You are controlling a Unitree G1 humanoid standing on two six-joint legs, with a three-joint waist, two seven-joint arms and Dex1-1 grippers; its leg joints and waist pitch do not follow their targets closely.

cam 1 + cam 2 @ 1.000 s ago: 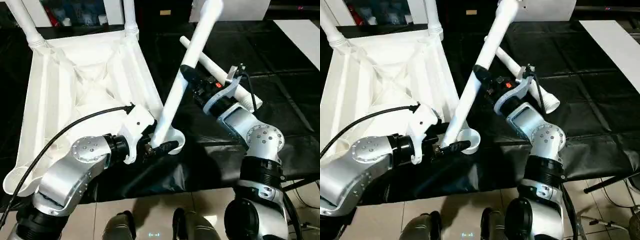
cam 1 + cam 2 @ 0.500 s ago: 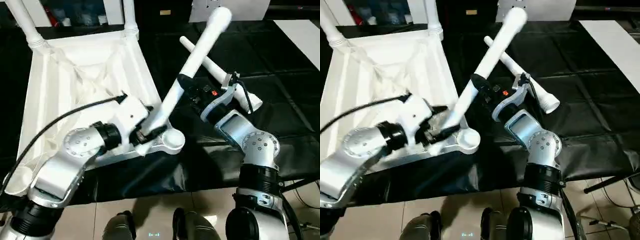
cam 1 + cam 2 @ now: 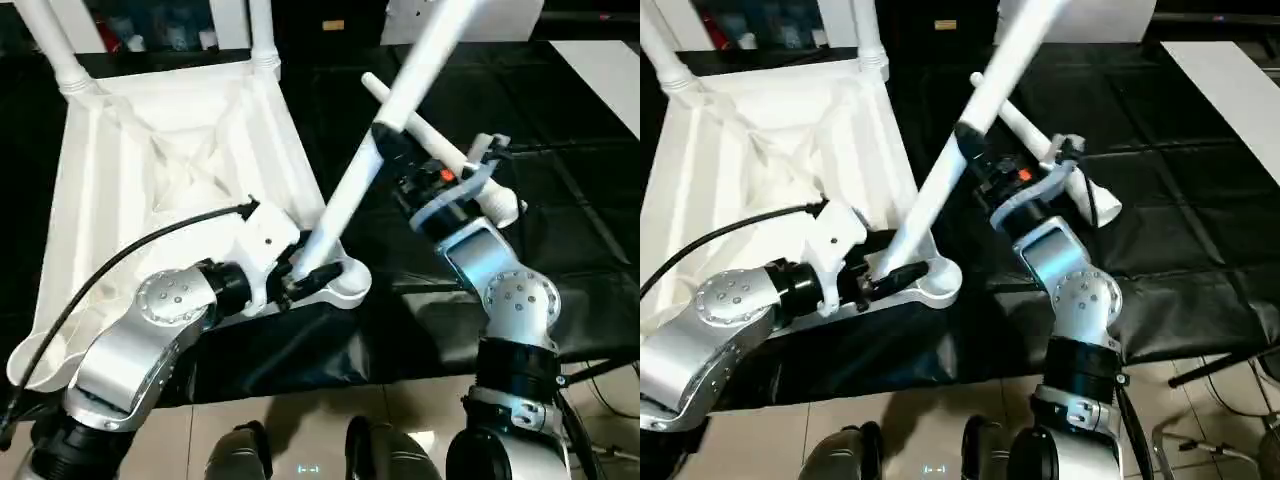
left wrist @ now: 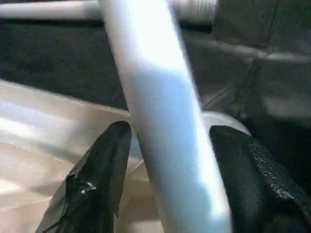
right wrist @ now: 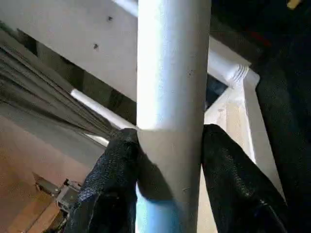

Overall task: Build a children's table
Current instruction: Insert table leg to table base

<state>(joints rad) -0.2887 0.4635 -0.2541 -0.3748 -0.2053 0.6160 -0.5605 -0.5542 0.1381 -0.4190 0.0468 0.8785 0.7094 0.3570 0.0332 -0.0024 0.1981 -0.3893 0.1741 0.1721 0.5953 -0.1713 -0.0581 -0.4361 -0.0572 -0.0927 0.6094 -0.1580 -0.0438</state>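
The children's table top (image 3: 130,200) lies upside down on the black worktable, ribs up. Two legs (image 3: 55,50) (image 3: 262,35) stand in its far corners. A third white leg (image 3: 350,190) slants up to the right from the near right corner socket (image 3: 345,282). My right gripper (image 3: 385,135) is shut on its middle, fingers (image 5: 112,184) pressed to the tube (image 5: 170,97). My left gripper (image 3: 310,272) holds the leg's lower end just above the socket, fingers (image 4: 97,174) against both sides of the leg (image 4: 165,121). Another leg (image 3: 1105,200) lies loose behind my right wrist.
The worktable's front edge runs just below the socket, with black cloth (image 3: 300,350) hanging over it and tiled floor (image 3: 400,410) beneath. A black cable (image 3: 120,270) loops over the table top from my left arm. A white panel (image 3: 600,60) lies at the far right.
The held leg dipped lower to the right, then rose at much the same slant. My left gripper's fingers have closed in around its lower end by the socket.
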